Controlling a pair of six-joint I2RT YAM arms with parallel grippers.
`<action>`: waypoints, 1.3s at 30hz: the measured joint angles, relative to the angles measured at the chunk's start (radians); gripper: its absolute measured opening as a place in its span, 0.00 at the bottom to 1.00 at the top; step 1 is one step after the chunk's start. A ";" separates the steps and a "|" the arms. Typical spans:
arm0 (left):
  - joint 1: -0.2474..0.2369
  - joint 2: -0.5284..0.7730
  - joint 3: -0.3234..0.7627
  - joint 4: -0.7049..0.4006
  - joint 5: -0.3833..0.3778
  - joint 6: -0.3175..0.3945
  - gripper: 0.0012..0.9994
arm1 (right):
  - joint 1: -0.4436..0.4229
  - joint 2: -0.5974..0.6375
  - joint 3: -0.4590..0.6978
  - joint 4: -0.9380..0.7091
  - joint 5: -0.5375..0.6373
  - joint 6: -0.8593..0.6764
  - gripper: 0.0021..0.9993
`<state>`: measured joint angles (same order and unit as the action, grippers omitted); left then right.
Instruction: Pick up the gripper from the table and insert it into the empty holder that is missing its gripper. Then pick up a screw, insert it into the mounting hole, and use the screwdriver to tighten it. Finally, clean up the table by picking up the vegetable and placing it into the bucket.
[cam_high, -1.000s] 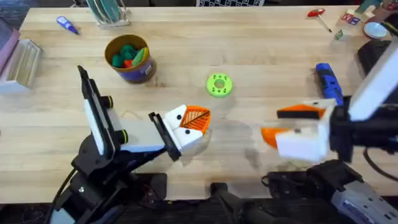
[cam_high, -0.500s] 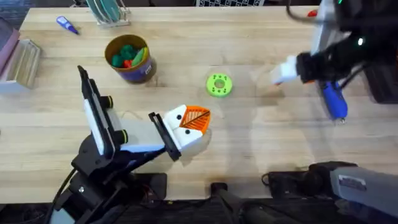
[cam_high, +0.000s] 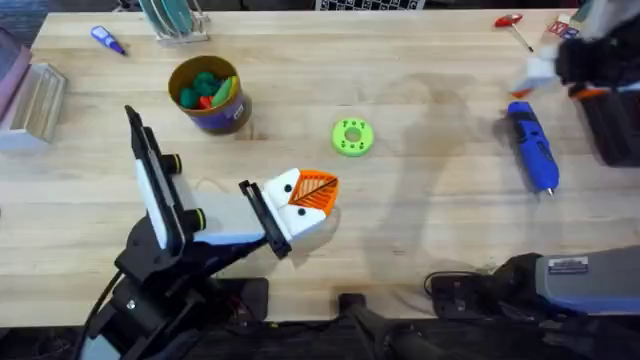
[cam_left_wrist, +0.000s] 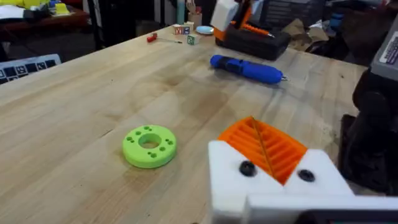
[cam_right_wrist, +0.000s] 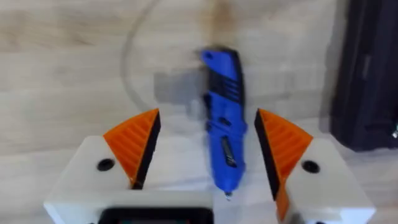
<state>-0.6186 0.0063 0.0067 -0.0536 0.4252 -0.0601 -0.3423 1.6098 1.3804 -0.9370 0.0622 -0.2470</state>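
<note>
The overhead camera looks down and forward over the whole surface (cam_high: 400, 230) from above the arm bases; the left wrist camera sits low, close over the surface, facing across it toward the screwdriver (cam_left_wrist: 247, 68); the right wrist camera looks straight down on that screwdriver from near; all three views share it; overhead and left wrist share the green disc (cam_high: 352, 137).
</note>
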 joint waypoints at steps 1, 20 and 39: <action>0.000 0.000 0.000 0.000 0.000 0.000 0.01 | -0.025 0.006 0.000 -0.012 0.001 -0.022 0.92; 0.000 0.000 0.000 0.000 -0.011 0.000 0.01 | -0.128 0.212 0.000 0.090 -0.040 -0.385 0.97; 0.000 0.000 0.000 0.000 -0.022 0.000 0.01 | -0.128 0.343 0.018 0.099 -0.071 -0.391 0.91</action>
<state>-0.6186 0.0063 0.0067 -0.0540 0.4034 -0.0601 -0.4698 1.9530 1.3983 -0.8383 -0.0086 -0.6381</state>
